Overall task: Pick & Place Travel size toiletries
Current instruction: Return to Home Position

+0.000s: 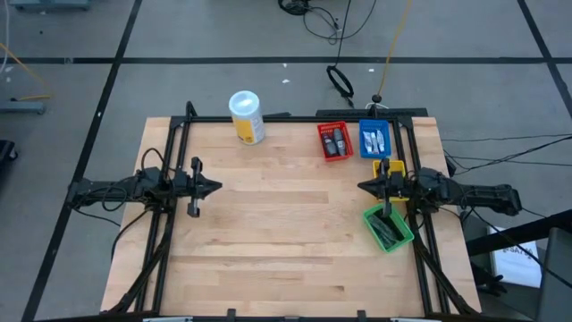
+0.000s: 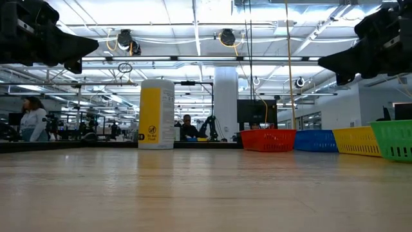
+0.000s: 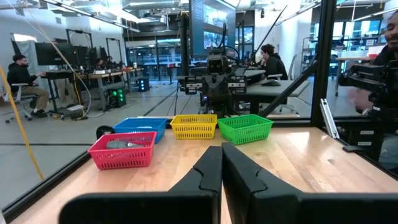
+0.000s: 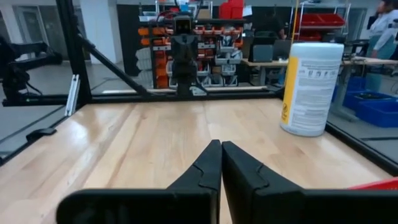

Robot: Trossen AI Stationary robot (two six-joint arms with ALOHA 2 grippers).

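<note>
on my left, the left gripper, dark and two-fingered, hangs over the light wooden table with its fingers pressed together and nothing between them. the tall white canister with the yellow label stands well apart from it near the back edge; i'd guess only a wide swing could tip it. my bigger worry is on the right. the right gripper, fingers also together and empty, sits on an arm that crosses right above the yellow mesh bin and the green mesh bin. a low or careless pull-back could catch a rim and spill what's inside.

the travel size toiletries all look binned. dark grey and black pieces lie in the red mesh bin, silver-white ones in the blue mesh bin, and slim dark ones in the green. i can't see into the yellow bin.
</note>
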